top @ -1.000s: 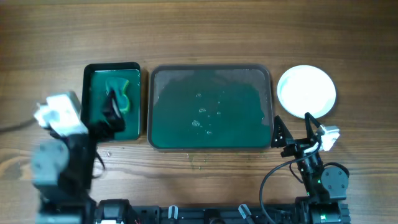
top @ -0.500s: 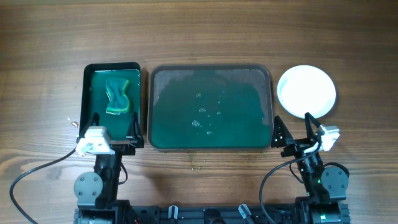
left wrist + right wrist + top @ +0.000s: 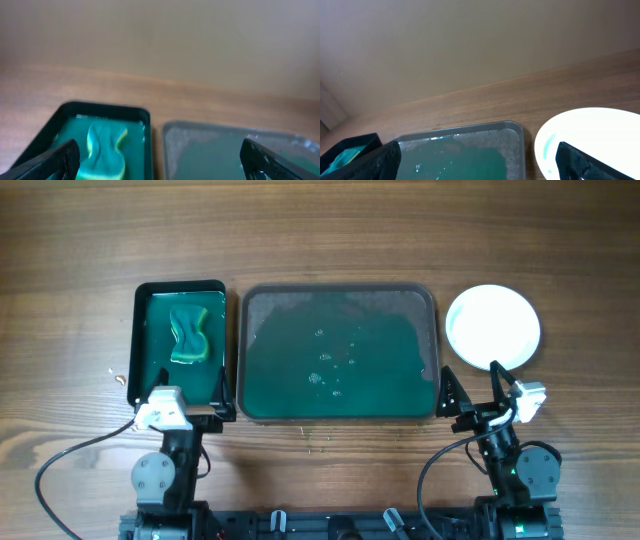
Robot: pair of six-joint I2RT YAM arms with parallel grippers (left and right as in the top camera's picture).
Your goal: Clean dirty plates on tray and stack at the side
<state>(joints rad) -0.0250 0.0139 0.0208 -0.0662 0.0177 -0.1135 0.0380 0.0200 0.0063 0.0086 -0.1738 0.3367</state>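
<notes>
At the near edge of the table (image 3: 320, 230), the left gripper (image 3: 188, 400) has drawn back from over the smaller tray (image 3: 180, 284), and its jaws stand wide apart with nothing between them. The right gripper (image 3: 472, 385) has not moved, and it too is spread open and empty. Just beyond the left one, the sponge (image 3: 192, 332) now lies uncovered in the smaller tray. The tray (image 3: 380, 320) holds only a film of water and a few droplets (image 3: 325, 368). The plates (image 3: 493, 327) sit as one white round on the wood just right of it. With the sponge set down and no plate left on the tray, the job looks all but finished. From overhead the top plate reads plain white, and the number stacked cannot be told. The right wrist view alone catches a faint teal streak (image 3: 547, 145) near its rim, so one wipe may have fallen short.
</notes>
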